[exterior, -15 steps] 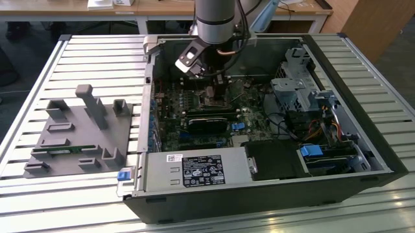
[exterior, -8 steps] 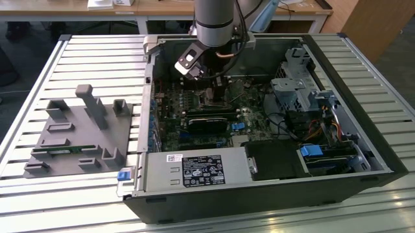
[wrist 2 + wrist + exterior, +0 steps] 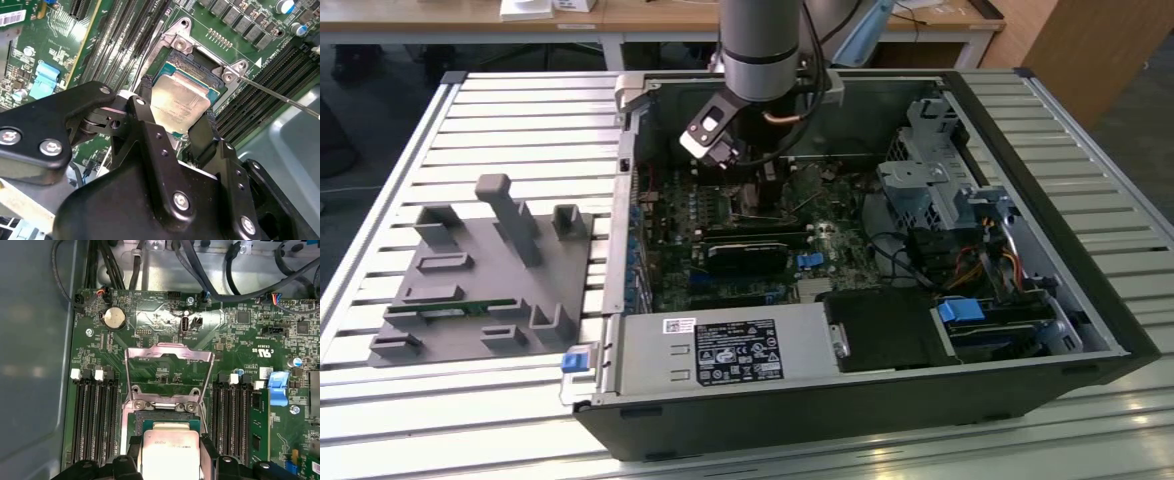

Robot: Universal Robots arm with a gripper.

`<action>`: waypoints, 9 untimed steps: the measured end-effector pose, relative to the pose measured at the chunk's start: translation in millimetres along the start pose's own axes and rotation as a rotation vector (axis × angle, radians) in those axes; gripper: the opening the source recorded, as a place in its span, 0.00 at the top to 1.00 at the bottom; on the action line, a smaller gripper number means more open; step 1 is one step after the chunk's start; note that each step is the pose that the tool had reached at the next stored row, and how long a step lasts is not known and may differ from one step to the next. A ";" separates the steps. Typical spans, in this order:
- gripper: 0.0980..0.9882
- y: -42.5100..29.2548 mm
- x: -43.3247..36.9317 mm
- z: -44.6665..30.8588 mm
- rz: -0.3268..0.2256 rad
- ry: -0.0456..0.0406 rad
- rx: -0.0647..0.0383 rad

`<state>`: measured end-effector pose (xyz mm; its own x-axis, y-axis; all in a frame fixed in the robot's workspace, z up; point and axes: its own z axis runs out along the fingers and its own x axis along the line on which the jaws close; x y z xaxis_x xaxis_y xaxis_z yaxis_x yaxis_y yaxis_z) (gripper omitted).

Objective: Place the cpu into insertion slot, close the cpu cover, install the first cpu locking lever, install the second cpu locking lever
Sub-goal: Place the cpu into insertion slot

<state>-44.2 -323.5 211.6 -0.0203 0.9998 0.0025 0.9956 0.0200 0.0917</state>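
Now, hand [image 3: 177, 106] clasping cpu [image 3: 184, 99], at insertion slot [image 3: 196, 57], cpu cover [image 3: 168, 351] raised

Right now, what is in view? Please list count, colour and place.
black computer case: one, black, open, on slatted metal table
grey plastic fixture tray: one, grey, on table
green motherboard: one, green, inside case
square dark insertion slot: one, silver-rimmed, on motherboard
thin silvery cpu cover: one, silver, raised open at slot
long black memory slots: two banks, black, flanking slot
flat square silver-beige cpu: one, over slot
black gripper: one, shut on cpu
grey robot arm: one, above case
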 end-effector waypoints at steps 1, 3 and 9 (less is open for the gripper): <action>0.50 -0.1 0.2 1.1 0.000 0.0000 0.000; 0.50 -0.2 0.5 2.9 0.001 -0.0001 0.000; 0.50 -1.1 1.2 6.7 0.006 -0.0005 0.000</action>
<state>-44.6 -322.3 204.8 -0.0139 0.9999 0.0025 0.9957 0.0136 0.0917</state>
